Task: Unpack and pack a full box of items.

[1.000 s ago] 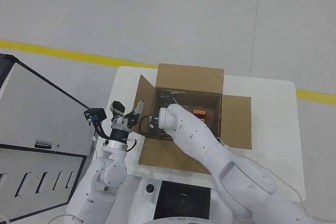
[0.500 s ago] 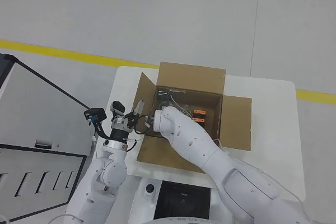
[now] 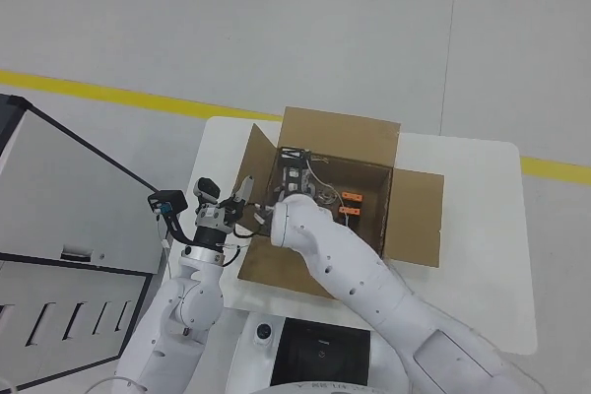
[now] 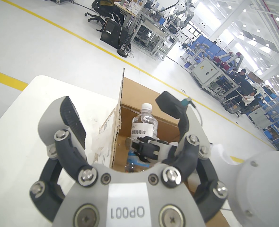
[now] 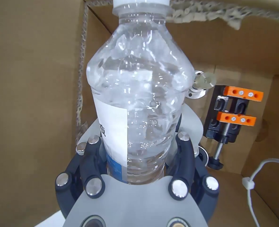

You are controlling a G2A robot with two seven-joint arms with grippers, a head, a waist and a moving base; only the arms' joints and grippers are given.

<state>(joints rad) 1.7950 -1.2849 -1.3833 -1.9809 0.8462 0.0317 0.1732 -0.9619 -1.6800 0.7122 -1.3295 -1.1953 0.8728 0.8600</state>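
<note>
A white table (image 3: 473, 197) with rounded corners stands on a pale grey floor (image 3: 276, 49). Just left of the table sits a grey, black-edged cabinet (image 3: 59, 187). Beyond the table 2 yellow lines cross the floor. Farther beyond the table are desks (image 4: 139, 8) and a grey machine cabinet (image 4: 205, 72).

Box (image 3: 325, 128) plain brown cardboard. Bottle (image 5: 139, 100) in box clear, white cap, white label with blue band. Clamp (image 5: 234, 116) in box black with 2 orange blocks. Cable tie (image 5: 248, 183) in box white. Right gripper (image 5: 139, 142) in box grey plate, black fingers (image 5: 184, 152), silver bolts. Left gripper (image 4: 120, 109) beside box same grey and black. Table (image 3: 473, 177) under box white; floor stripes (image 3: 98, 91) beyond box yellow.
</note>
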